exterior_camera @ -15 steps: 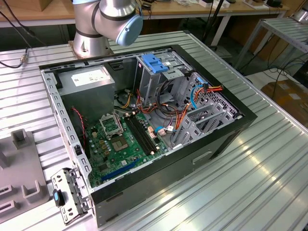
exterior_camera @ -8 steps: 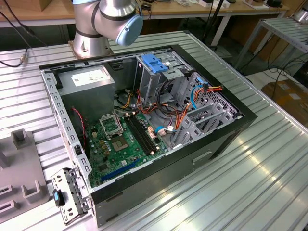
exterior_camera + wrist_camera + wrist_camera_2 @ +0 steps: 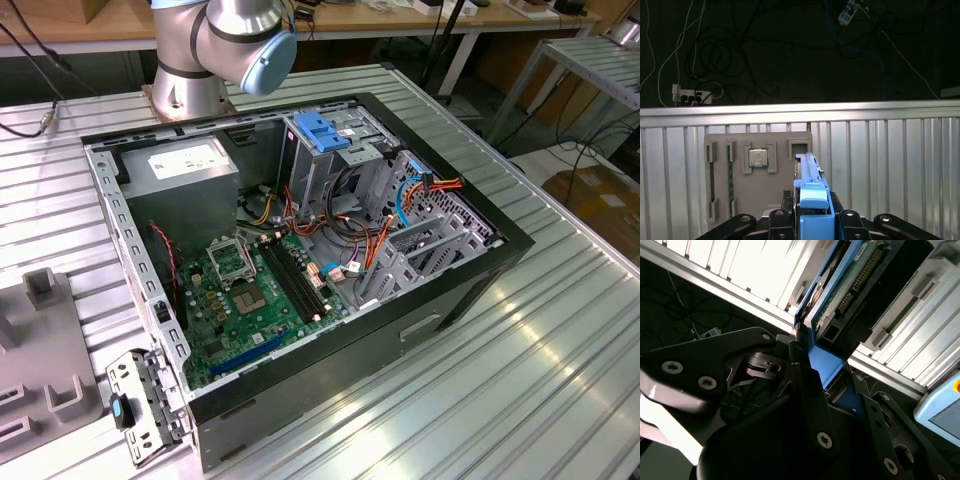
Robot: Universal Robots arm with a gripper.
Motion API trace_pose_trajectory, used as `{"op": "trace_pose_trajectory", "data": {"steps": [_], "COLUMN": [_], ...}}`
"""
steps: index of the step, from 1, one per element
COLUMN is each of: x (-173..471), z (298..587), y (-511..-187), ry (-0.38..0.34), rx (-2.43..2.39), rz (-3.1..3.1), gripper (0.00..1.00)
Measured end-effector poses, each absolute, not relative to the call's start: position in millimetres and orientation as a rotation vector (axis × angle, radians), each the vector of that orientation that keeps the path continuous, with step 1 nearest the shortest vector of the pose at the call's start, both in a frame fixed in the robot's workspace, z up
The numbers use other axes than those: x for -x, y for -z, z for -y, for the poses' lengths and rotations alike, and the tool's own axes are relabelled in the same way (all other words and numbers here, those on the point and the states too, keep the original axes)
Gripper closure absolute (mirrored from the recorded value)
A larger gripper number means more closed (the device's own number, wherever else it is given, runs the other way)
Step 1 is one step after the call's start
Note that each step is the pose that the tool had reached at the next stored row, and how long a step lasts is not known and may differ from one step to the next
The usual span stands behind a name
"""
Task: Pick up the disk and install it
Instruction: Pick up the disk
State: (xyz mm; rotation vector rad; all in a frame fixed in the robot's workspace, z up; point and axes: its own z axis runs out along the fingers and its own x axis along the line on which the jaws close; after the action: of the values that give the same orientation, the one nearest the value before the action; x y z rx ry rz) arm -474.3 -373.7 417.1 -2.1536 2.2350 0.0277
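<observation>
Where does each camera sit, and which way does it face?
Exterior view: above, looking down into the open computer case; the arm shows.
First wrist view: behind the gripper, looking along the disk toward a grey tray.
Second wrist view: close beside the gripper, facing the disk.
Both wrist views share gripper and disk.

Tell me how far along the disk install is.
Done: the end effector is shut on the disk, gripping its blue carrier edge-on. In hand: the disk is held up in the air, clear above the grey fixture. Left: the install, since the disk is above the fixture, not in the open computer case.
</observation>
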Motion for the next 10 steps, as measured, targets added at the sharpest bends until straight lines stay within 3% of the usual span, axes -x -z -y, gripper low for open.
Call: {"op": "trace_pose_trajectory", "data": {"steps": [10], "x": [474], "z": [374], "y": [-447], "ry": [-0.026], "rx": [2.154], "rz": [-2.236], "gripper": [0.63]}}
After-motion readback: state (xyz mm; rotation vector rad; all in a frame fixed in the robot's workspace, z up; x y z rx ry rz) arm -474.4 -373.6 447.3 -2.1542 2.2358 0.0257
